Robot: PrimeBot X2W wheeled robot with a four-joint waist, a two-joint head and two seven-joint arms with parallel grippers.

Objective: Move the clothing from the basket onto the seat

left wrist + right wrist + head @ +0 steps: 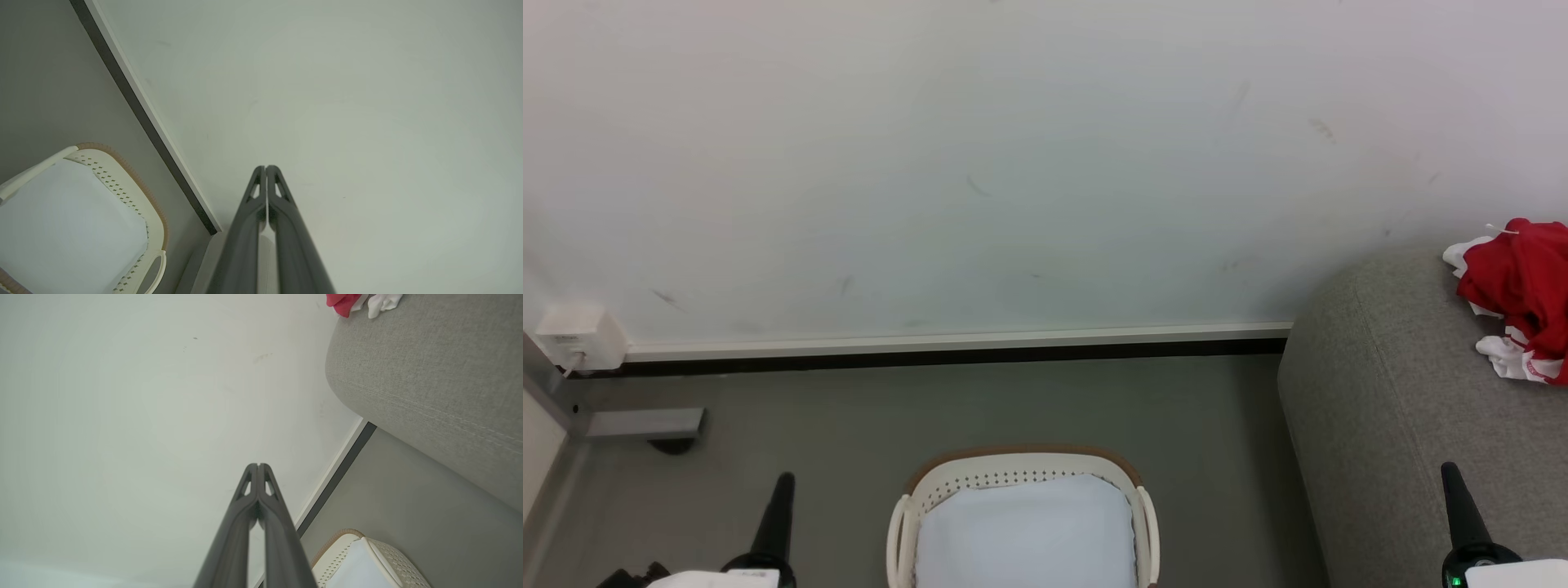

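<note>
The red clothing with white trim lies crumpled on the grey seat at the right edge of the head view; a bit of the clothing shows at the top of the right wrist view on the seat. The cream basket with its brown rim stands on the floor at bottom centre, holding just its white liner. My left gripper is shut, left of the basket. My right gripper is shut, in front of the seat. In each wrist view the fingers touch at their tips.
A pale wall with a white baseboard runs behind the basket. A white socket box and a grey metal bracket sit at the far left. Grey floor lies between basket and seat.
</note>
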